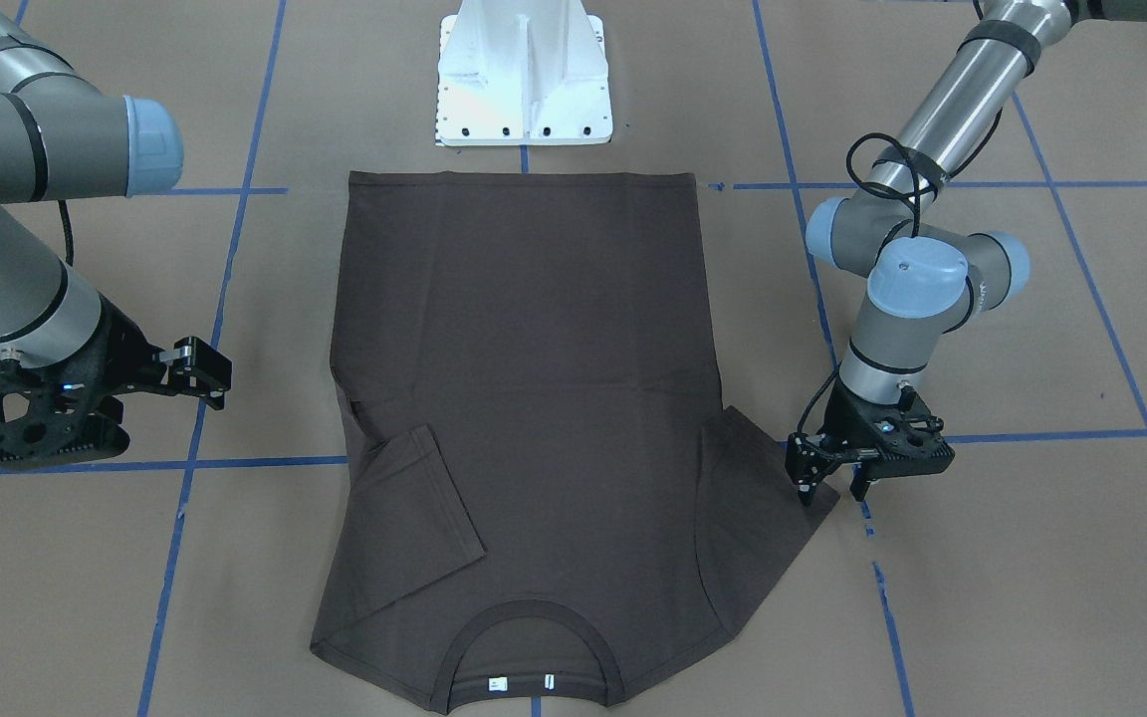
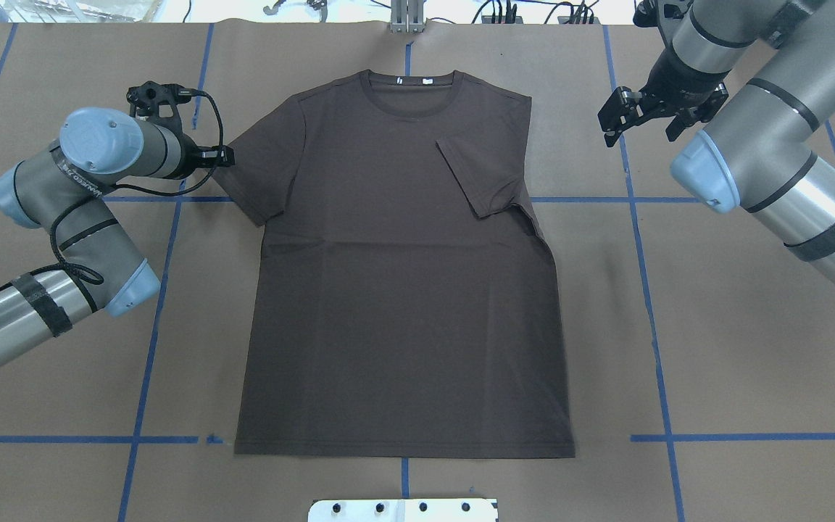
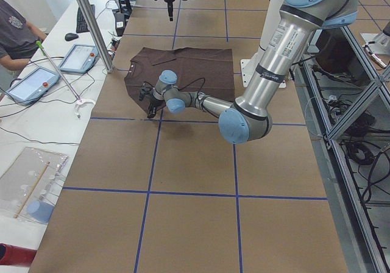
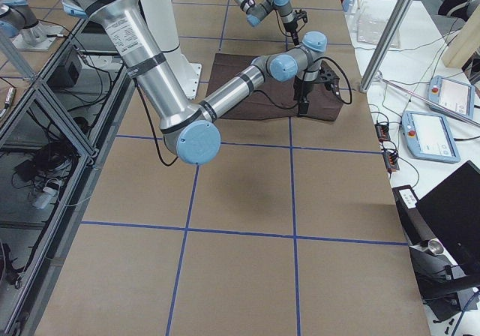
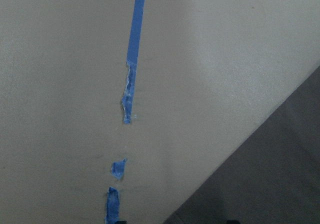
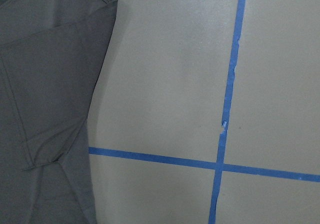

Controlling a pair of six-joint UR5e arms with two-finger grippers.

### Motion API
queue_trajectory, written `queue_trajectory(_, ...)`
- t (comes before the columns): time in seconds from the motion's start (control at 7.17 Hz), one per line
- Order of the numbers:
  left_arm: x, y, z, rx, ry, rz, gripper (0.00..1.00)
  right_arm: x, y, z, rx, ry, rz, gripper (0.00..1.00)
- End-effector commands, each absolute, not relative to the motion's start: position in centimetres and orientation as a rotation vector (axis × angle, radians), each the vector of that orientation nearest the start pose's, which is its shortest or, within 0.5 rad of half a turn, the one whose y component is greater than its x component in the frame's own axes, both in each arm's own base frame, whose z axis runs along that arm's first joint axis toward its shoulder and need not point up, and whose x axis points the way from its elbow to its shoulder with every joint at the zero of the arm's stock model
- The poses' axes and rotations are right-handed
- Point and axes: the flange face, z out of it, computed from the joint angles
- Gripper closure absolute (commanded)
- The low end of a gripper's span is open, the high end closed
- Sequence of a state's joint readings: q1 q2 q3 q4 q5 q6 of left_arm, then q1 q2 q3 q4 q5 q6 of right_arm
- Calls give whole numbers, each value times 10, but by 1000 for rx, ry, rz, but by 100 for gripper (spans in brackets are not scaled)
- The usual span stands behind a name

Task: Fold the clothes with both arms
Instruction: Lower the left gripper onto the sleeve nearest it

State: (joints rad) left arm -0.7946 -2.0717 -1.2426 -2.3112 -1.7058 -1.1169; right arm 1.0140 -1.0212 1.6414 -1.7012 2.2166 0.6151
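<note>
Just at the T-shirt (image 1: 524, 378) sleeve tip, left claw (image 1: 832, 493) gapes

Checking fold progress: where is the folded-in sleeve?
Overhead view: the folded-in sleeve lies on the T-shirt, view's right side, below the collar, toward the right gripper.

Dark brown T-shirt (image 2: 403, 290), white neck tags (image 2: 428, 80), tan table (image 2: 751, 326) with blue tape grid (image 2: 751, 437), white pedestal base (image 1: 524, 90)

Dark brown short-sleeved T-shirt (image 2: 403, 290) lying flat on the brown counter (image 2: 715, 326).
Its collar points away from the robot. The right-hand sleeve (image 2: 479, 170) is folded inward over the chest, and the left-hand sleeve (image 2: 258, 174) is spread out, its tip at the left gripper (image 1: 830, 496).
</note>
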Motion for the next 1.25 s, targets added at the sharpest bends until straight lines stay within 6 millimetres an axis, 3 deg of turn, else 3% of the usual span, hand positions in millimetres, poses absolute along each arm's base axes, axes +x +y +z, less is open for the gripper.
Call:
queue_trajectory(0.0, 426, -605, 447, 435, 817, -253, 49, -290, -604, 322, 42, -787, -102, 0)
queue_trajectory(0.56, 427, -607, 442, 437, 821, -252, 92, -289, -604, 328, 32, -781, -95, 0)
queue_trajectory(0.7, 428, -607, 435, 442, 827, -255, 100, -289, -604, 328, 30, -781, -91, 0)
queue_trajectory(0.84, 428, -608, 427, 448, 835, -257, 100, -289, -604, 328, 29, -781, -88, 0)
queue_trajectory(0.98, 429, -609, 404, 466, 856, -257, 100, -288, -604, 329, 29, -781, -88, 0)
queue_trajectory(1.12, 428, -608, 368, 458, 846, -260, 100, -288, -603, 330, 28, -781, -87, 0)
